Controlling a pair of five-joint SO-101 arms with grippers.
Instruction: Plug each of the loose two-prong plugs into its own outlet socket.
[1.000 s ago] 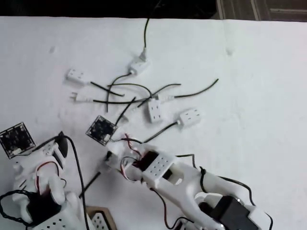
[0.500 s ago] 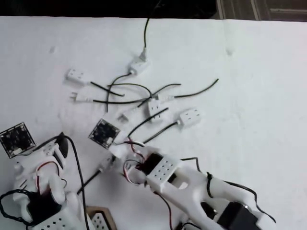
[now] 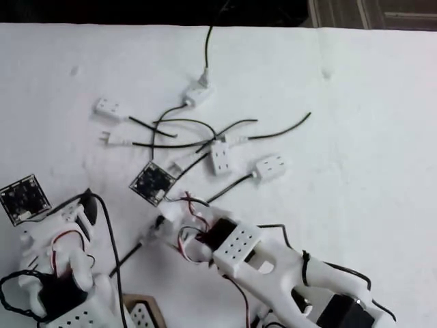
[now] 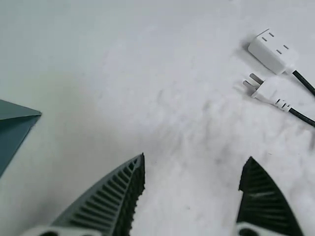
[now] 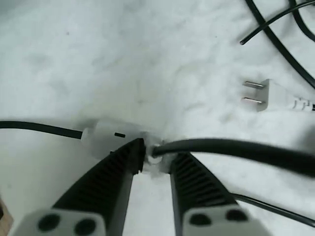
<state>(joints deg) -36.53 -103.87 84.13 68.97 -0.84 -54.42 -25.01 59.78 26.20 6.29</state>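
Observation:
My right gripper (image 5: pixel 156 151) is shut on a white two-prong plug (image 5: pixel 158 158) whose black cord (image 5: pixel 236 150) runs off to one side. The plug is pressed against a small white socket (image 5: pixel 106 133) with its own black cord. In the high view this pair lies at the table's front centre, the socket (image 3: pixel 153 230) just ahead of the right gripper (image 3: pixel 166 219). A loose plug (image 5: pixel 268 97) lies beyond. My left gripper (image 4: pixel 192 194) is open over bare table at the front left, with a socket (image 4: pixel 271 49) and a loose plug (image 4: pixel 265 89) ahead of it.
More white sockets lie mid-table (image 3: pixel 220 157) (image 3: pixel 270 166) (image 3: pixel 109 107), amid tangled black cords (image 3: pixel 184 126). Another plugged pair (image 3: pixel 195 93) has a cord leading off the far edge. A brown block (image 3: pixel 140 311) sits at the front edge between the arms.
The right arm has shifted slightly right and drawn back, and the held plug's cord has swung across the table beside the middle socket. The left arm has not moved.

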